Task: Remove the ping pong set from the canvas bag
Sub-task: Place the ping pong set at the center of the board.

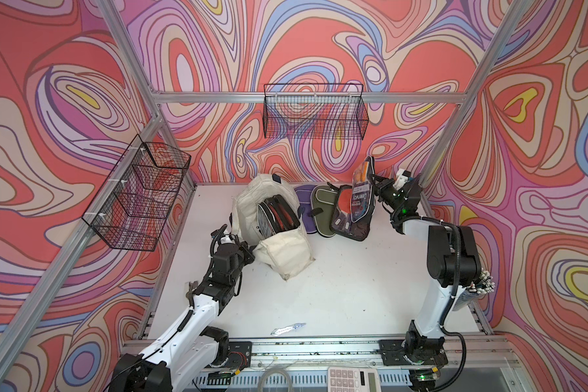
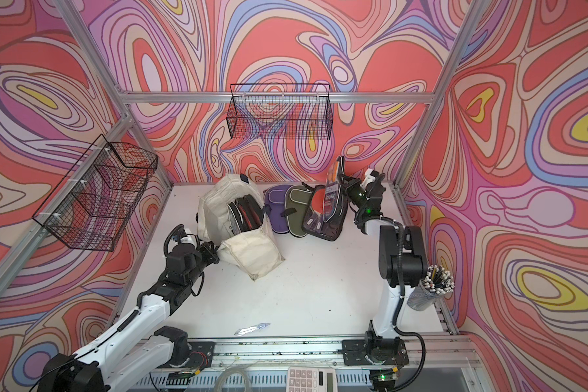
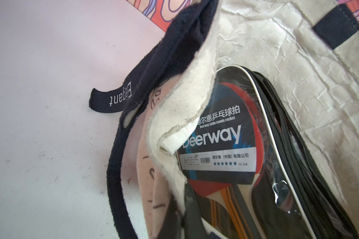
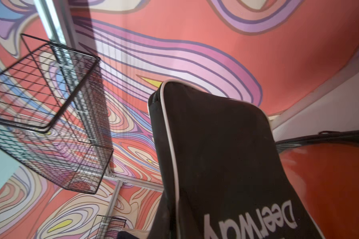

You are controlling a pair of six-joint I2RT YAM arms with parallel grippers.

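The cream canvas bag [image 1: 284, 253] [image 2: 252, 253] lies slumped on the white table with its mouth open. Black ping pong sets [image 1: 277, 217] [image 2: 245, 213] [image 3: 226, 144] stand inside it. My left gripper [image 1: 250, 253] [image 2: 215, 258] [image 3: 181, 217] is shut on the bag's rim [image 3: 174, 115], beside its navy strap [image 3: 116, 99]. My right gripper [image 1: 374, 182] [image 2: 348, 185] [image 4: 173, 219] is shut on another ping pong set [image 1: 362, 180] [image 2: 334, 183] [image 4: 216, 155]. That black zip case is held upright at the back right, clear of the bag.
A further ping pong set [image 1: 348, 212], a green paddle cover [image 1: 323, 210] and a purple one [image 1: 304, 200] lie by the back wall. Wire baskets [image 1: 314, 112] [image 1: 140, 197] hang on the walls. A calculator [image 1: 352, 378], a small silver item [image 1: 287, 328] and a pencil cup [image 2: 433, 288] sit near the front.
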